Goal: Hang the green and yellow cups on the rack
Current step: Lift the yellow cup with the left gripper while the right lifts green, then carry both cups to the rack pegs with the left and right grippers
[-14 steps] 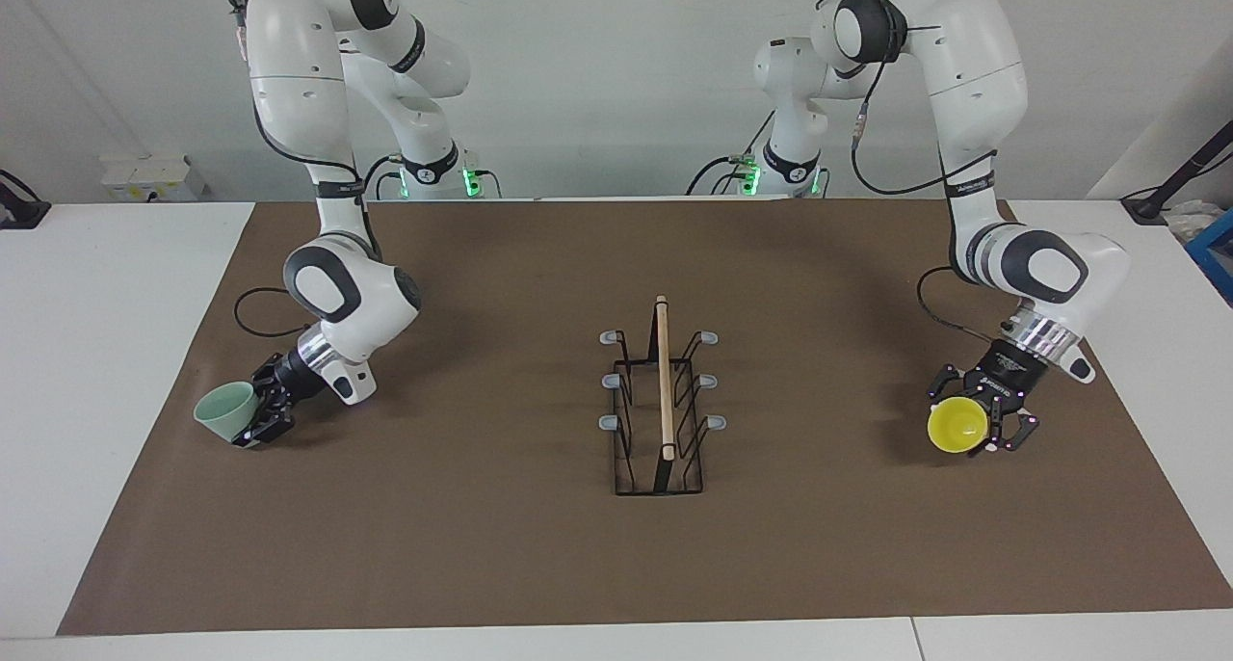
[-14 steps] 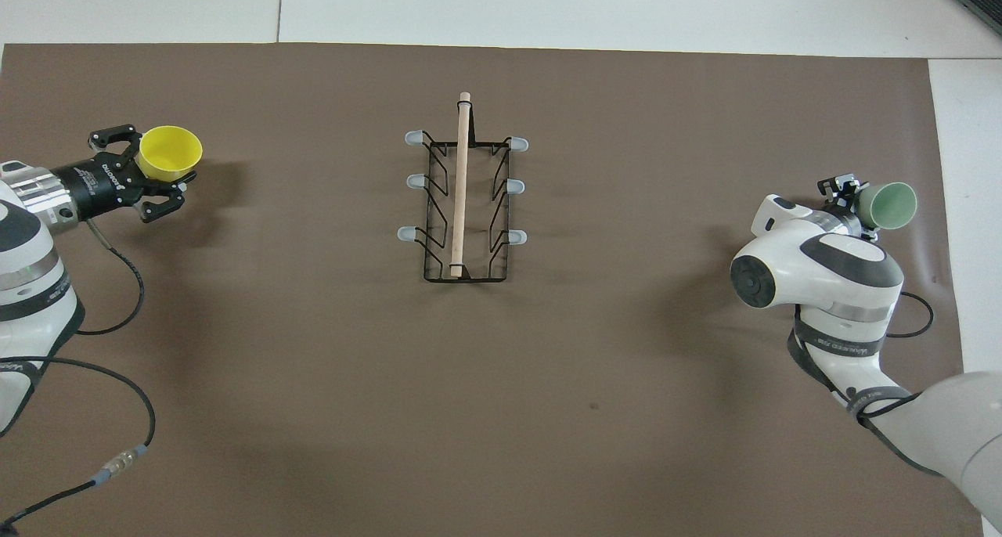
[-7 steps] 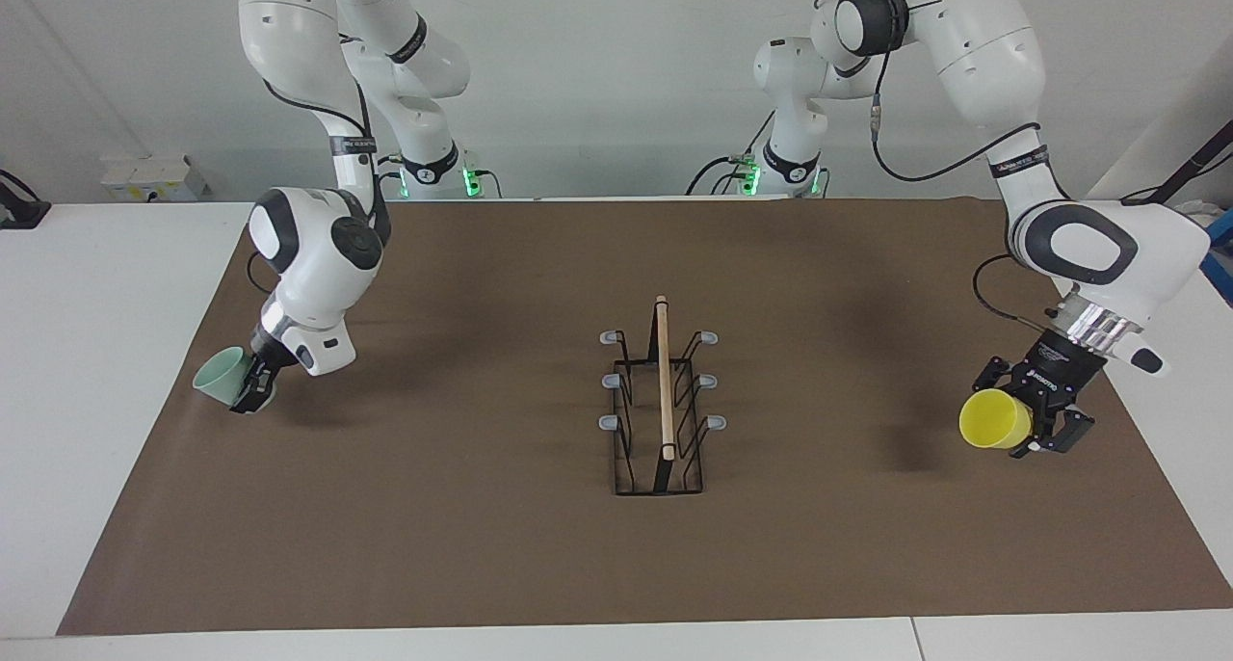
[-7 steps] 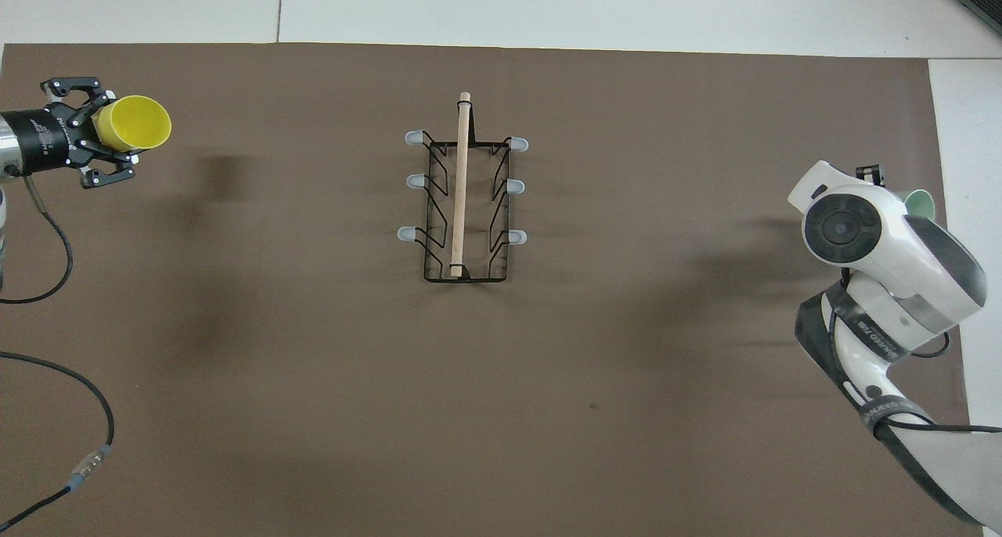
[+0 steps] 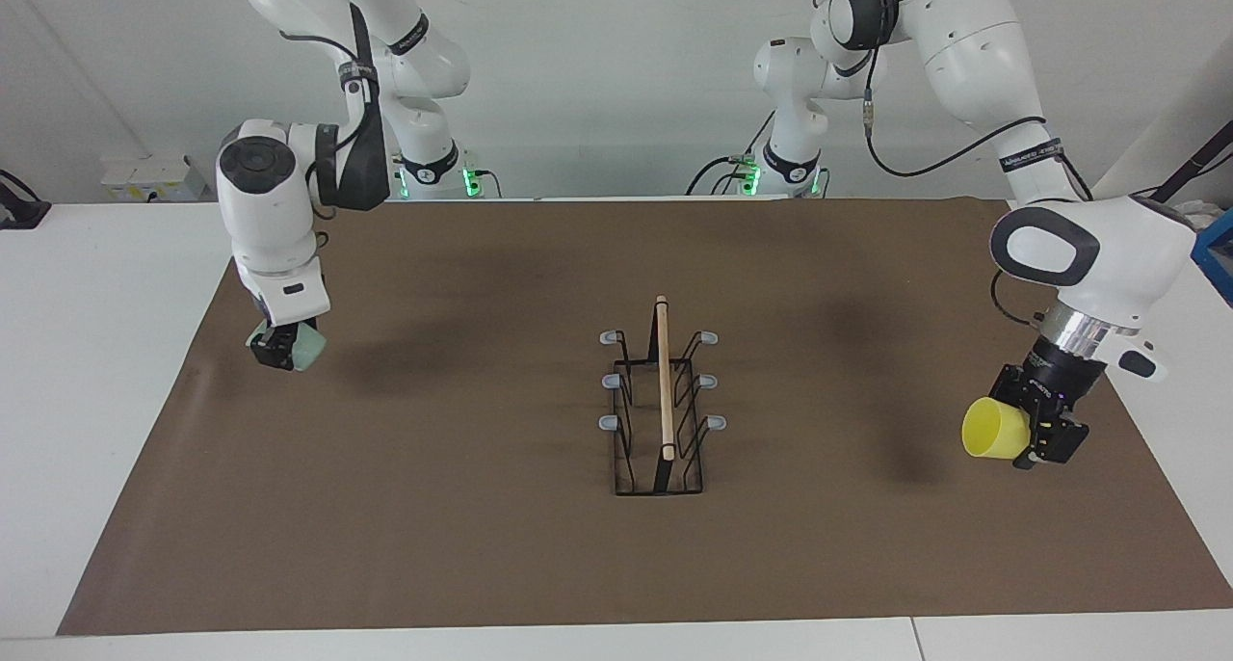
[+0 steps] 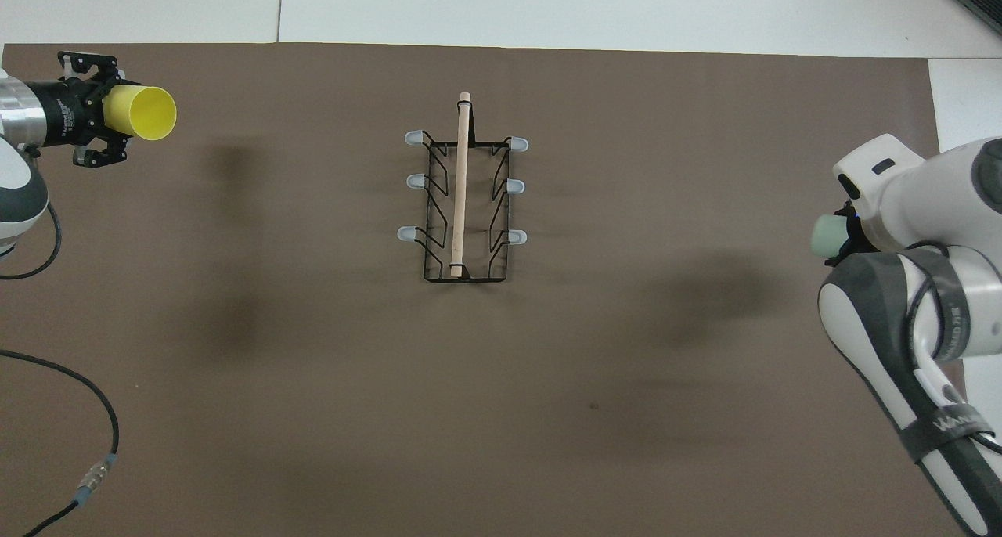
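The black wire rack [image 5: 626,446] with its wooden rod stands in the middle of the brown mat, also seen in the overhead view [image 6: 427,249]; its grey-tipped pegs are bare. My right gripper [image 5: 278,351] is shut on the mint green cup [image 5: 308,347] and holds it above the mat toward the right arm's end; the hand hides most of the cup. In the overhead view only part of the green cup [image 6: 827,235] shows beside the wrist. My left gripper [image 5: 1023,436] is shut on the yellow cup [image 5: 984,428] [image 6: 149,113], held on its side over the left arm's end, mouth toward the rack.
The brown mat [image 5: 462,545] covers most of the white table. A loose cable [image 6: 78,412] of the left arm lies over the mat's corner near the robots. A small dark speck [image 6: 593,405] sits on the mat nearer to the robots than the rack.
The right arm has risen and swung the green cup up off the mat and toward the rack. The left arm has lifted and turned the yellow cup onto its side.
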### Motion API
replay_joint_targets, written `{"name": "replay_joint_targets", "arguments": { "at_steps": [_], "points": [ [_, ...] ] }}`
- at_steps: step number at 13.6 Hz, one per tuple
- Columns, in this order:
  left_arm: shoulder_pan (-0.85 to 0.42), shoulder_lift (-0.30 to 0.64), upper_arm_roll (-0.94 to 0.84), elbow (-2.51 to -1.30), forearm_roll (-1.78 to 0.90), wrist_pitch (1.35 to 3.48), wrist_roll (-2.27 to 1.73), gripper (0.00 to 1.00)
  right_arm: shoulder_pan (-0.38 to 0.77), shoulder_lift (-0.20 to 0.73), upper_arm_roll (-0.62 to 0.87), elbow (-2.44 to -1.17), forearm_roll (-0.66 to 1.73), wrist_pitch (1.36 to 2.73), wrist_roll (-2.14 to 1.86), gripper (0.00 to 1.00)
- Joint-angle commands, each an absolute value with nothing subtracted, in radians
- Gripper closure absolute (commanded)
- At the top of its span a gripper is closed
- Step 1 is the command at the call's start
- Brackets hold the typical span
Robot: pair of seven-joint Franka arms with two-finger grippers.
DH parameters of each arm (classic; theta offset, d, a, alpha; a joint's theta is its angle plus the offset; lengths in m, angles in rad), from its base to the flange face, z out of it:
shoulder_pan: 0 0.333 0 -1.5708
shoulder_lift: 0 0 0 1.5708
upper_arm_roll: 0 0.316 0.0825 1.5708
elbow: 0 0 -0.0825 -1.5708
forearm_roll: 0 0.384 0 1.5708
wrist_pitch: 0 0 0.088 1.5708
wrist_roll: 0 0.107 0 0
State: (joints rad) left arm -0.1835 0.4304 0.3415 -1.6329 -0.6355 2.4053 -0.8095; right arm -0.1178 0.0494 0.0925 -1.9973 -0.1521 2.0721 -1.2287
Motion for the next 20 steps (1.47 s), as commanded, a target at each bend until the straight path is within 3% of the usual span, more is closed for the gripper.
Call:
{"name": "replay_joint_targets", "arguments": {
  "at_steps": [1,3,8,13,17,20],
  "points": [
    [-0.183,0.348,0.331,-1.655,-0.554,2.347,-0.750,1.00,-0.136,-0.006,0.103,-1.967,0.157,1.953,-1.272,0.98],
    [-0.178,0.277,0.316,-1.687,-0.532,2.292,-0.543,1.00,-0.141,-0.057,0.098,-1.967,0.395,1.934,-1.339,0.98],
    [-0.170,0.103,0.241,-1.804,-0.500,2.243,-0.286,1.00,-0.161,-0.074,0.095,-1.977,0.797,1.942,-1.498,0.98],
    [-0.146,-0.012,0.095,-1.885,-0.433,2.263,-0.215,1.00,-0.146,-0.141,0.095,-2.094,1.231,1.968,-1.719,0.98],
    [-0.126,-0.051,-0.055,-2.001,-0.430,2.446,-0.222,1.00,0.009,-0.134,0.098,-2.265,1.711,2.088,-2.053,0.98],
    [-0.127,-0.040,-0.152,-2.095,-0.431,2.642,-0.233,1.00,0.127,-0.083,0.098,-2.283,1.899,2.190,-2.241,0.98]
  ]
}}
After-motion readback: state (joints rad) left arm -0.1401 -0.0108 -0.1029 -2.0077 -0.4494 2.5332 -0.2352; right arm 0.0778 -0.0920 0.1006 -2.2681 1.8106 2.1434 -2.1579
